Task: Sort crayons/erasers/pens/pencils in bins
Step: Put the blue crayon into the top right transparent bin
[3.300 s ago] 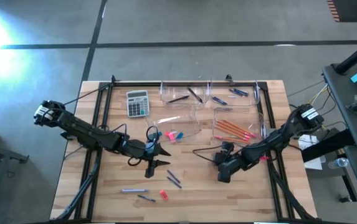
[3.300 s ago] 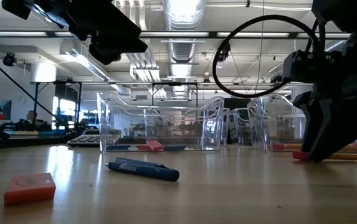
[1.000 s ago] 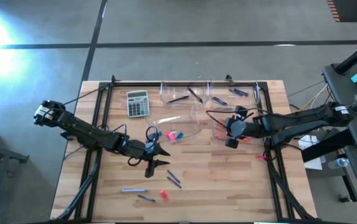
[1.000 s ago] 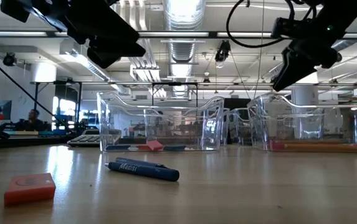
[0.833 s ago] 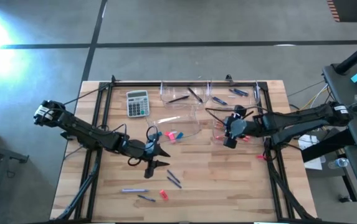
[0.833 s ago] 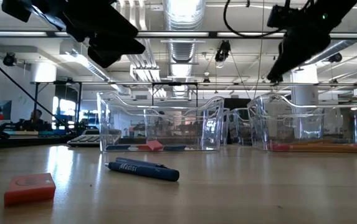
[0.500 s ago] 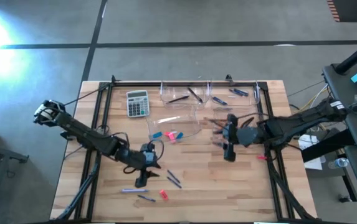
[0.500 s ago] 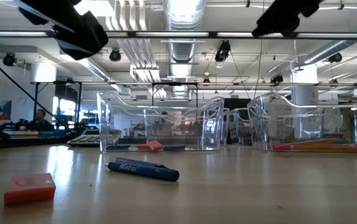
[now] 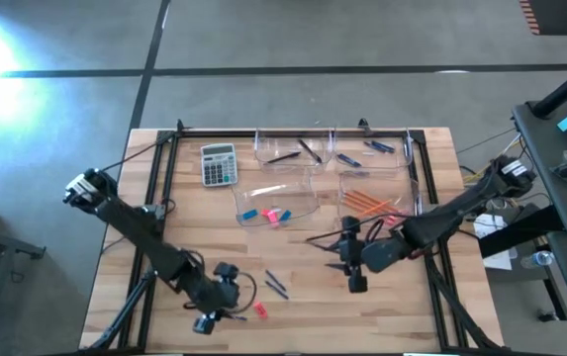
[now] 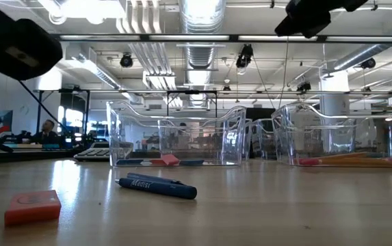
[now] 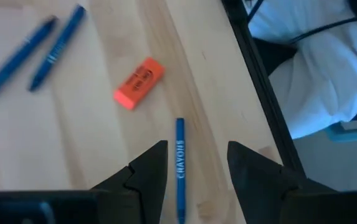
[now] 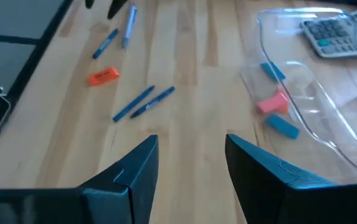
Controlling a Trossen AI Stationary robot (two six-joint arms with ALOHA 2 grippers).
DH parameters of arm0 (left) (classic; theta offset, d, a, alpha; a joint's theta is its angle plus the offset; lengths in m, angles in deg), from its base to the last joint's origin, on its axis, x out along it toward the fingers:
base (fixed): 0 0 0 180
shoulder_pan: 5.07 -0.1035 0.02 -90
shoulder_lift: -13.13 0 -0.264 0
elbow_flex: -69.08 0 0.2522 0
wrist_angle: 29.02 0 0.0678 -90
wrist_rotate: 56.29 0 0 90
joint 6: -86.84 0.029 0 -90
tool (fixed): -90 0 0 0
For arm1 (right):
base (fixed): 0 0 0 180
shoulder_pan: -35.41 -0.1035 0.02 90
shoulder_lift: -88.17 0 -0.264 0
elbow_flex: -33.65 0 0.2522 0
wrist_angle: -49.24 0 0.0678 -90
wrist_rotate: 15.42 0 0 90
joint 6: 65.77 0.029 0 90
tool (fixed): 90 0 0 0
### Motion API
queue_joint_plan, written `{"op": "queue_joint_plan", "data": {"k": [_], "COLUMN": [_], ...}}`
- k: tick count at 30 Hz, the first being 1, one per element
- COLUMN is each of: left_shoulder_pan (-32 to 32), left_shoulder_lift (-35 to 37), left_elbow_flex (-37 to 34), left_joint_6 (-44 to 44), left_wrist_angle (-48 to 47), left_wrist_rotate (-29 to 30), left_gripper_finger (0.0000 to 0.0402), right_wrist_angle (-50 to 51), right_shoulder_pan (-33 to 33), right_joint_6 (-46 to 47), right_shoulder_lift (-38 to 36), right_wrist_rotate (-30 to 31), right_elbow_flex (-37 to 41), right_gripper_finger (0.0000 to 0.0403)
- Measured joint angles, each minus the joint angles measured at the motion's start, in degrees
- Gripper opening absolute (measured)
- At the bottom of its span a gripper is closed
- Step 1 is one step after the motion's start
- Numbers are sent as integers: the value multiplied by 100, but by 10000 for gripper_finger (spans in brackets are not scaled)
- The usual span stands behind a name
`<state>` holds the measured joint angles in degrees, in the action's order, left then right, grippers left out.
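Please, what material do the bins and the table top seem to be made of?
The bins look like clear, glossy plastic: the erasers show through the walls, and the rims catch light. The table top looks like light wood with a smooth finish: plank seams and grain are visible.

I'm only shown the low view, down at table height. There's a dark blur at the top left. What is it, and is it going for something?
Observer: That's the left gripper, jaws open, above a blue crayon near the table edge.
Visitor: And the orange block I see?
Observer: An eraser. It lies just beyond that crayon, and nothing is touching it.
Visitor: Is the other arm carrying anything?
Observer: No. The right gripper hangs open and empty, short of the bin holding the pencils.
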<state>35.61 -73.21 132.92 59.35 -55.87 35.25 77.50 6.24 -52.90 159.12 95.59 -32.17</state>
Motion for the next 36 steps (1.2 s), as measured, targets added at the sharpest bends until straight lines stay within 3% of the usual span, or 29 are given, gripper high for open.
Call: {"op": "queue_joint_plan", "data": {"k": [10,16,36], "left_shoulder_pan": [232,254,260], "left_shoulder_lift": [-1066,-1393,-1236], "left_elbow_flex": [684,770,763], "left_joint_6": [-90,-92,-231], "left_wrist_angle": [-351,-353,-517], "left_wrist_rotate": [4,-147,-125], "left_gripper_finger": [152,152,152], "right_wrist_angle": [77,193,150], "right_shoulder_pan": [-173,-177,-221], "right_joint_6": [-648,-642,-447], "right_shoulder_lift": [489,471,513], "right_wrist_rotate": [0,-1,2], "right_elbow_flex": [-871,-928,-770], "right_gripper_finger": [173,173,173]}}
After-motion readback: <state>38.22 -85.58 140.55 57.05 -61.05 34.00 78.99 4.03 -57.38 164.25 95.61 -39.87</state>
